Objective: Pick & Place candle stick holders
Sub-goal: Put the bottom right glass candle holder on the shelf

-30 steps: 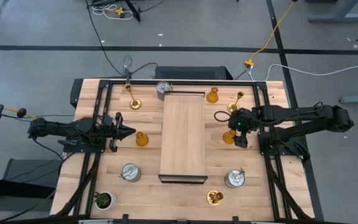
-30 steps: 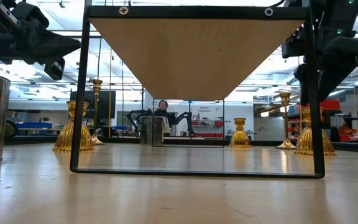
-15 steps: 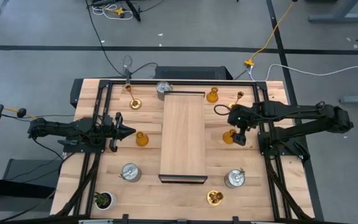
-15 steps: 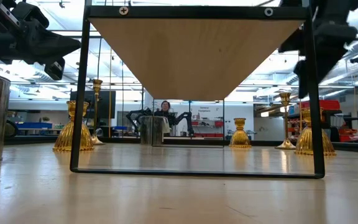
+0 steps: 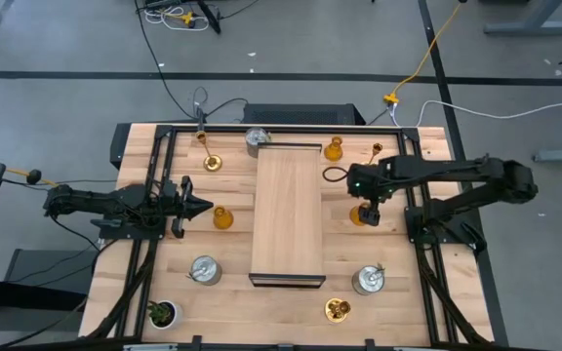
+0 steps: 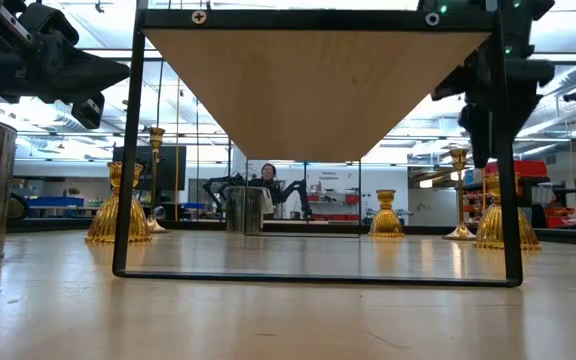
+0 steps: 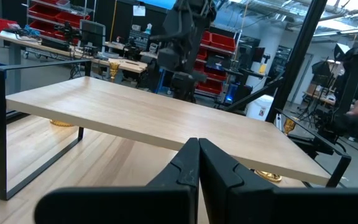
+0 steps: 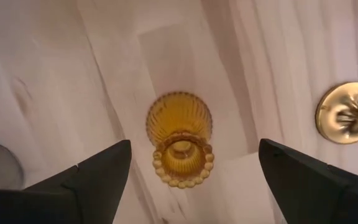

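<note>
My right gripper (image 5: 368,209) hangs open, fingers pointing down, above an amber bell-shaped candle stick holder (image 8: 180,138) that stands upright on the table right of the wooden stand (image 5: 287,213). Its fingers (image 8: 107,167) hang above the holder without touching it. A gold holder's round base (image 8: 347,114) lies close by. My left gripper (image 5: 199,206) waits shut and level at the left, pointing at another amber holder (image 5: 222,217). Further gold, amber and silver holders (image 5: 204,269) stand around the stand.
The wooden stand on black legs (image 6: 318,80) fills the table's middle. A silver holder (image 5: 368,281) and a gold one (image 5: 337,310) stand near the right front. A small potted plant (image 5: 162,313) sits at the front left. A black frame (image 5: 418,195) edges the table.
My right gripper has moved a little toward the table's left, nearer the wooden stand, and now hangs over the amber holder; its fingers stay open. The left arm and all holders have kept still.
</note>
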Available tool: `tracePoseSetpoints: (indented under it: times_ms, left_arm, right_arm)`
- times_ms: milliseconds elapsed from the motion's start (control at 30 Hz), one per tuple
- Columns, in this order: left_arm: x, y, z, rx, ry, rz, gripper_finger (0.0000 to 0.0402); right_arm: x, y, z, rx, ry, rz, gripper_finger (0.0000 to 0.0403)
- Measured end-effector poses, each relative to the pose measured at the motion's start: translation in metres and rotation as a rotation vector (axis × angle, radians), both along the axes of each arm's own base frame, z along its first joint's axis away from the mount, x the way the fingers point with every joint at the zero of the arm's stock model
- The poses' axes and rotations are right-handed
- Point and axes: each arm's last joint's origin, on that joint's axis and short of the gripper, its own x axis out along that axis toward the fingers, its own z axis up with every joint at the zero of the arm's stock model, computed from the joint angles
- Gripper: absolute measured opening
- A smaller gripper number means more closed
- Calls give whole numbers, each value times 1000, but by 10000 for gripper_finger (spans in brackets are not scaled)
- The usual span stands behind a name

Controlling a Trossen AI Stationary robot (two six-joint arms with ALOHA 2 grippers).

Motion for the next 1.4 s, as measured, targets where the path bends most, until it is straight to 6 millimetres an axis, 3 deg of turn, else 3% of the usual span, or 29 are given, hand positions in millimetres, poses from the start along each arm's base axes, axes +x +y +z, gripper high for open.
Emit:
tracePoseSetpoints:
  times_ms: [400,1400]
  left_arm:
    - [0,0,0,0,0,0,10]
    - [0,0,0,0,0,0,10]
  right_arm:
    - [12,-2,-20,-3,109,28,348]
    - [11,-2,-21,6,124,2,208]
